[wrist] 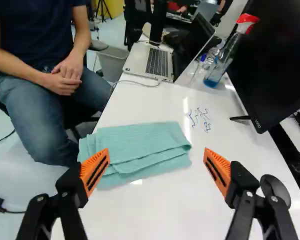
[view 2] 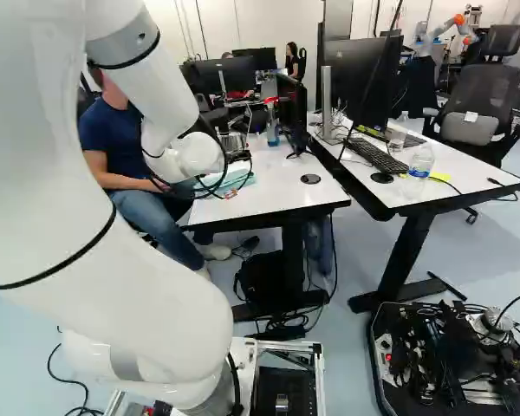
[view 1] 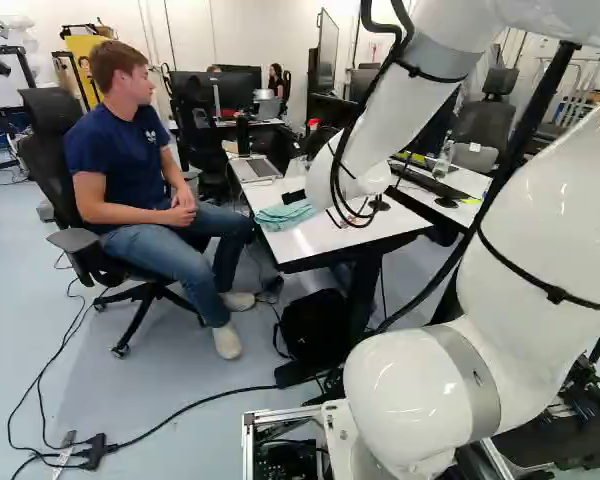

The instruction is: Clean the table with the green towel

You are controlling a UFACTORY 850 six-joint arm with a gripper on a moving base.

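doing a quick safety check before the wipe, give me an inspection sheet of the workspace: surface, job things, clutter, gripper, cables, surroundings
surface: white table, blue scribbled marks ahead of the gripper
job's things: green towel folded on the table, near the edge by the seated person
clutter: open laptop, spray bottle with red head, monitor
gripper: open, nothing gripped; contact with the towel cannot be told
cables: thin white cable on the table by the laptop; black cable across the floor
surroundings: person seated beside the table, hands clasped in lap; black bag on the floor under the table
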